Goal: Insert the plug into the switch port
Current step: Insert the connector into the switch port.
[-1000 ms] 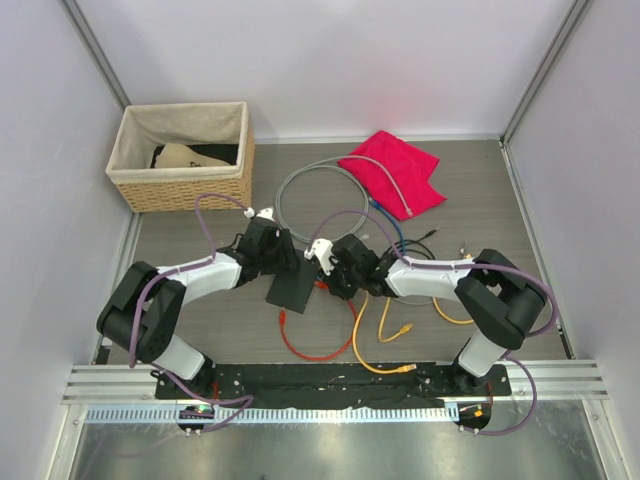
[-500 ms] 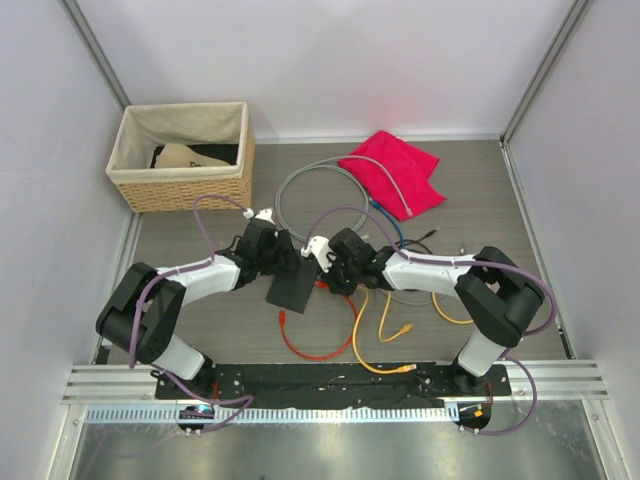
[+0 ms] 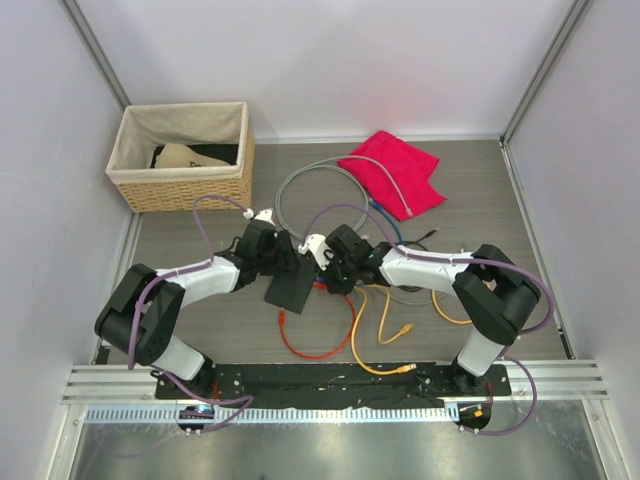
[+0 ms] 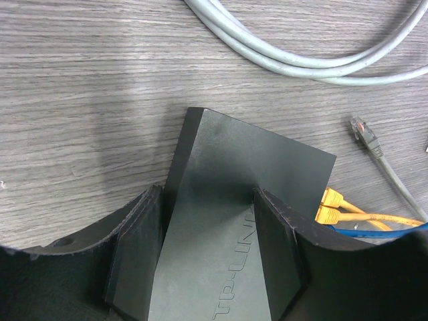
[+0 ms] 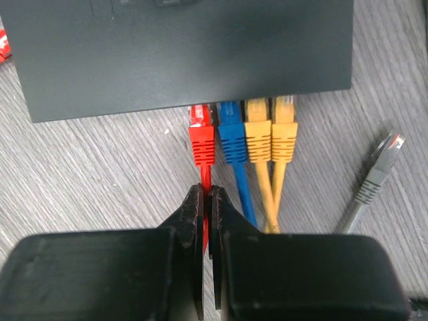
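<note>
Clasping the switch (image 4: 247,167) lettered "TP-LIN" is the left hand (image 4: 208,197); the right hand (image 5: 206,194) pinches the red cable (image 5: 202,147).

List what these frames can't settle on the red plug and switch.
- Right wrist: the switch body overhangs its sockets, hiding how deep the red plug sits.
- Right wrist: the right gripper, shut on the red cable, hides the cable's run behind it.
- Left wrist: the left gripper and the bottom edge cut off the switch's near end and logo.
- Top external: the red plug is too small, partly under the right gripper.
</note>
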Action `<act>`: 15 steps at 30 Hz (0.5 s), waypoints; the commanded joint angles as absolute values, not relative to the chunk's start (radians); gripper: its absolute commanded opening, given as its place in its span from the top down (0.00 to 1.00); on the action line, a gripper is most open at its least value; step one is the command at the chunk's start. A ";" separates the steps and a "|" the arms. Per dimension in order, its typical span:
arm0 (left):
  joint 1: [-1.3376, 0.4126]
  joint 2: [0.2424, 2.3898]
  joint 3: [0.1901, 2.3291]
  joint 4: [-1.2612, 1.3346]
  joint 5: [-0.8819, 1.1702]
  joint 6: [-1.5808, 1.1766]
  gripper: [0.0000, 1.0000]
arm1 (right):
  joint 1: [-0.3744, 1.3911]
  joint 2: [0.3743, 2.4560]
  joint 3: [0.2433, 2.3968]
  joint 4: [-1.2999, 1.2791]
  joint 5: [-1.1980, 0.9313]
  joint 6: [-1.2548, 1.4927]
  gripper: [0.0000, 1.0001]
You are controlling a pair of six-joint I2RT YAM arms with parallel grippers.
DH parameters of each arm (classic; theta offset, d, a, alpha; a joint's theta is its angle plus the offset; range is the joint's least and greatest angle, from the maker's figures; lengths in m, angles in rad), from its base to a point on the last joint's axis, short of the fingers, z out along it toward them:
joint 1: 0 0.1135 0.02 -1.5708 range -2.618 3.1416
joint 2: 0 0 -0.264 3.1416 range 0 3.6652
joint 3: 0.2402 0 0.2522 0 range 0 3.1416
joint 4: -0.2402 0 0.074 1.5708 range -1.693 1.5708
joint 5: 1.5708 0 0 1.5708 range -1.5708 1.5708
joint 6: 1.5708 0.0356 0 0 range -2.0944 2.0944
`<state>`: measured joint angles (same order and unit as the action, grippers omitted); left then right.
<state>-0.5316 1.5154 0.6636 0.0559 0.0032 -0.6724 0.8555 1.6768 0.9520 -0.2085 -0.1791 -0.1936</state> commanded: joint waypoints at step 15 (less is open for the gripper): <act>-0.669 1.477 0.581 -0.035 0.256 -0.790 0.43 | 0.884 1.724 1.181 0.272 -0.276 -0.147 0.99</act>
<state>-0.5564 1.4841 0.6270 0.0898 -0.0406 -0.6849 0.8551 1.7428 1.0252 -0.2741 -0.1940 -0.1764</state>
